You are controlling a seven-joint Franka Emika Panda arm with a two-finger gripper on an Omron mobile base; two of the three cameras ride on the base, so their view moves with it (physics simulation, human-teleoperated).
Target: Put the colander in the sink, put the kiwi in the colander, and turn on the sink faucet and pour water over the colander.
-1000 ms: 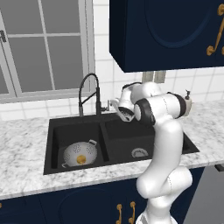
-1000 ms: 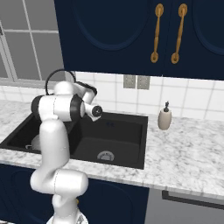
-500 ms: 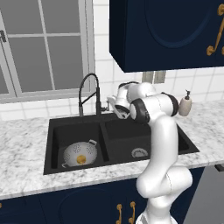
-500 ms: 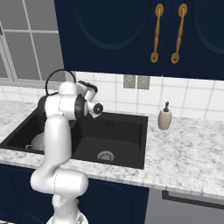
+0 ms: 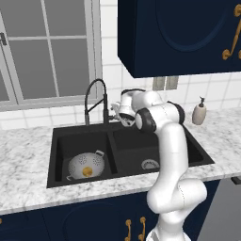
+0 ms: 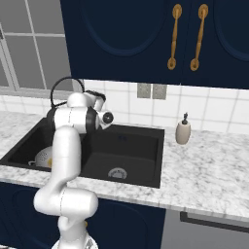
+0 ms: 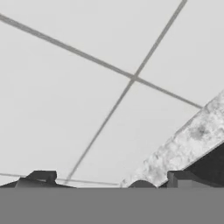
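The light grey colander (image 5: pixel 84 165) sits in the left basin of the black sink (image 5: pixel 127 162), and the orange-yellow kiwi (image 5: pixel 86 172) lies inside it. Part of the colander (image 6: pixel 43 156) shows past my arm in the right base view. The black gooseneck sink faucet (image 5: pixel 96 101) stands behind the divider between the basins. My gripper (image 5: pixel 116 113) hangs just right of the faucet's lower neck, pointing at the tiled wall. Its fingertips (image 7: pixel 42 176) stand wide apart; the gripper (image 7: pixel 111 178) is open with nothing held. No water shows.
A beige soap dispenser (image 5: pixel 199 112) stands on the marble counter (image 5: pixel 28 160) right of the sink. The right basin holds only its silver drain (image 5: pixel 150 164). Navy cabinets (image 5: pixel 183 37) hang overhead, and a window (image 5: pixel 47 52) sits behind the faucet.
My hand has swung left and back, from over the right basin to beside the faucet's base. The colander and kiwi have not moved. The jaws have stayed open.
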